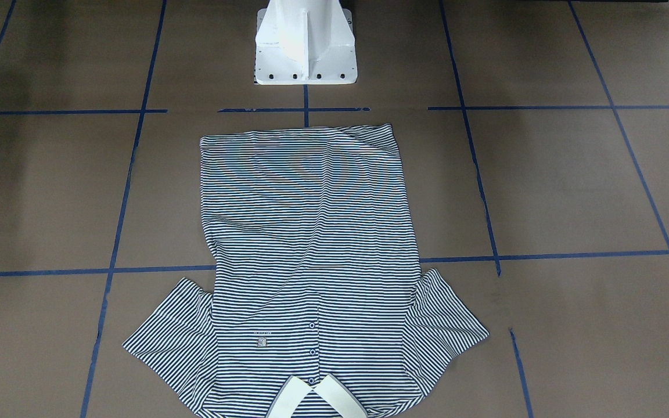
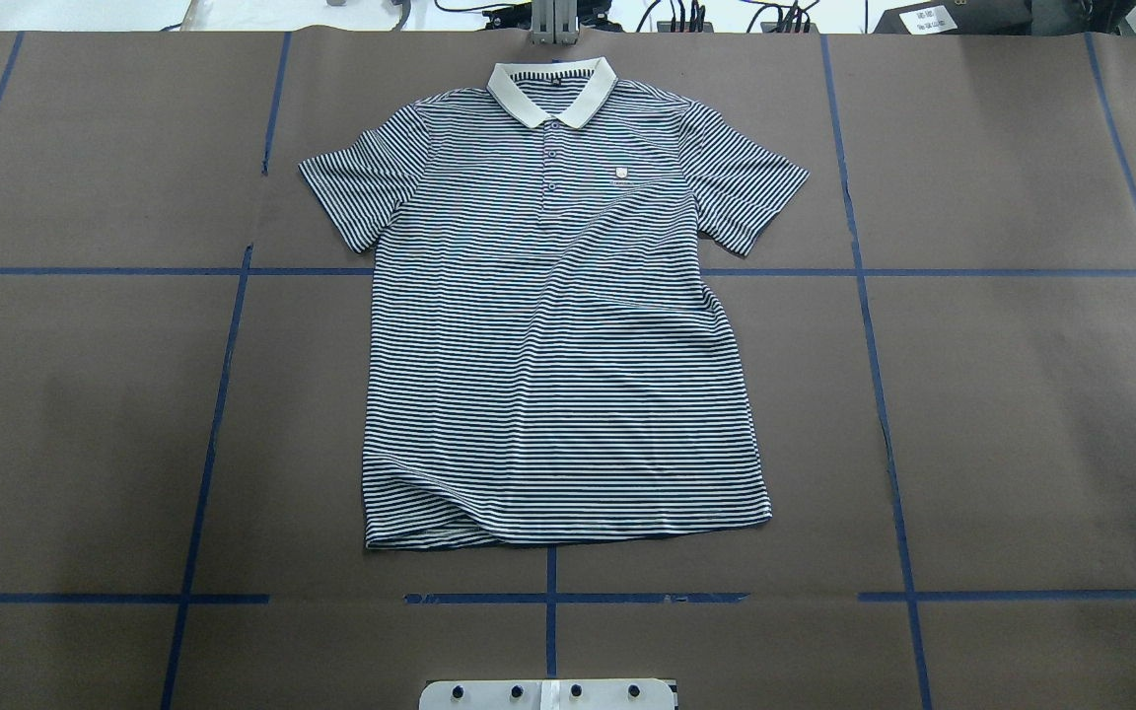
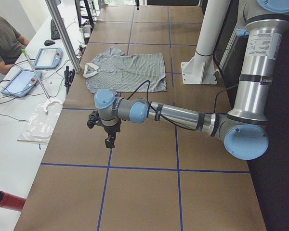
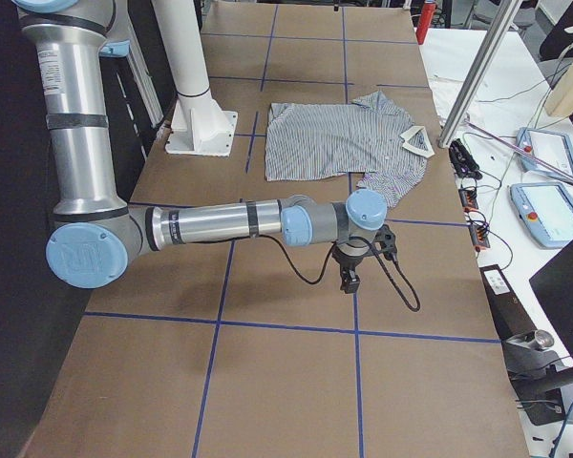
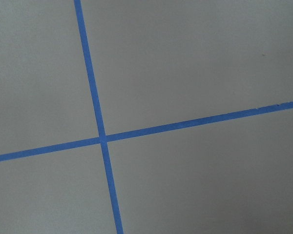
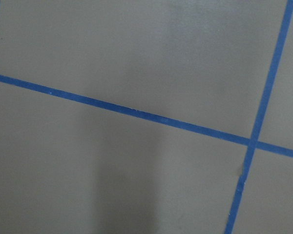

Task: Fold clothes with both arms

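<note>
The striped polo shirt (image 2: 558, 345) lies flat and spread out, front up, in the middle of the table, with its cream collar (image 2: 553, 91) at the far edge and its hem toward the robot base. It also shows in the front-facing view (image 1: 311, 244). My left gripper (image 3: 109, 140) hangs above bare table well off to the shirt's left. My right gripper (image 4: 349, 280) hangs above bare table off to its right. Neither touches the shirt. I cannot tell whether either gripper is open or shut. Both wrist views show only brown table and blue tape.
The white pedestal base (image 1: 305, 43) stands just behind the shirt's hem. Blue tape lines (image 2: 548, 598) divide the brown table (image 2: 1022, 414) into a grid. An operators' bench with tablets (image 3: 21, 82), cables and a metal post (image 3: 65, 36) runs along the far edge.
</note>
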Available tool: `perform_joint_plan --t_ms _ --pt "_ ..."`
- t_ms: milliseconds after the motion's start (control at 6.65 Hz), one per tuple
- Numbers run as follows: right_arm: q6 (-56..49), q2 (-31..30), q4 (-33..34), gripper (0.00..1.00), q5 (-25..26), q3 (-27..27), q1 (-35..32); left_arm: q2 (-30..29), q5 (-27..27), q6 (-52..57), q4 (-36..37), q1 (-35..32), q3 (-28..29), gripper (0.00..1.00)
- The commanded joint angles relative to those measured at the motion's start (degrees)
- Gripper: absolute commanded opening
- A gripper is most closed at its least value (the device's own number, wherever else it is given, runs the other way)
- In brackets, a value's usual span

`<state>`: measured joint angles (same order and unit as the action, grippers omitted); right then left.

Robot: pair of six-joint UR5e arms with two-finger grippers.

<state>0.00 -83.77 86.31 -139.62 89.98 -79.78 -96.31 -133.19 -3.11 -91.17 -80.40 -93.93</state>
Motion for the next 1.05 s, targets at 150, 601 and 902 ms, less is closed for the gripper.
perform_joint_plan --t_ms 150,601,902 --pt "25.3 16.4 -11.0 1.0 -1.7 -13.1 10.2 0.5 -4.6 -0.1 -9.6 5.3 0.3 1.0" --pt "43.7 27.5 -18.3 0.92 5.3 -20.2 15.0 -0.2 -5.7 -0.1 -12.2 5.6 2.8 1.0" --pt "67.4 27.7 -34.2 0.91 20.8 -24.5 22.3 -0.2 -5.7 -0.1 -14.8 5.6 3.8 1.0"
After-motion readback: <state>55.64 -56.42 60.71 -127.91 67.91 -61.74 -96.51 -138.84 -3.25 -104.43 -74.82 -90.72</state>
